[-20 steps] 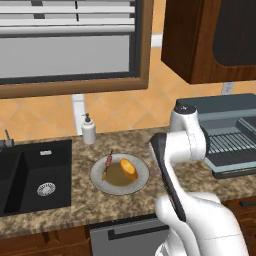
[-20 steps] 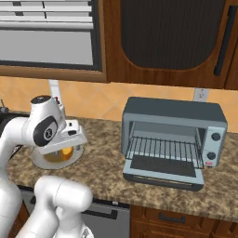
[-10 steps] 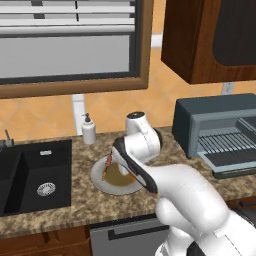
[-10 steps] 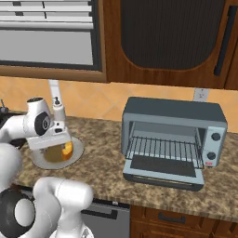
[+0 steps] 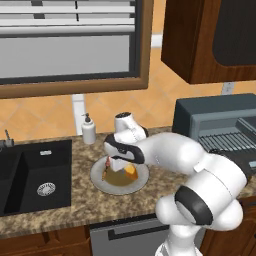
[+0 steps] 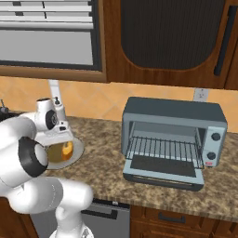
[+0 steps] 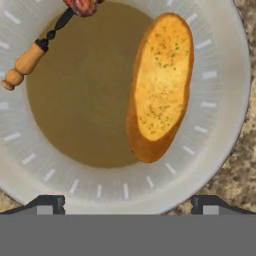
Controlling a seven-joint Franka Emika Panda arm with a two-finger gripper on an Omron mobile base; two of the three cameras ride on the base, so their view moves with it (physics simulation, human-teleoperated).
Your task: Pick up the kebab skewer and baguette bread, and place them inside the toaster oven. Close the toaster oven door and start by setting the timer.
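gripper [image 7: 125, 202]: hanging low over the plate, pointing down at it; fingers [image 7: 46, 204] spread wide, both tips sitting apart at the near rim, gripping nothing
arm: reaching from the base over to the plate, its white wrist [image 5: 125, 145] covering part of the plate in the left base view
plate [image 7: 220, 125]: pale grey, round, brown centre, sitting on the speckled counter [image 6: 107, 167] between sink and oven
baguette bread [image 7: 160, 85]: lying flat on the plate, on the right side in the hand view, stretching from the brown centre onto the rim; showing as an orange bit [image 5: 131, 171] beside the wrist in the left base view, also [image 6: 68, 149] in the right base view
kebab skewer [image 7: 35, 52]: lying on the plate's far left in the hand view, wooden handle end resting on the rim, dark stick running toward a reddish chunk at the picture's top edge; apart from the bread; reddish bit showing [image 5: 107, 165] in the left base view
toaster oven [image 6: 174, 135]: standing on the counter well right of the plate, wire rack showing inside
toaster oven door [image 6: 162, 173]: hanging dropped open, lying flat in front of the oven
knobs [image 6: 214, 137]: sitting on the oven's right front panel, setting too small to tell
sink [image 5: 30, 180]: black, sitting left of the plate
soap bottle [image 5: 88, 130]: standing upright behind the plate, near the wall
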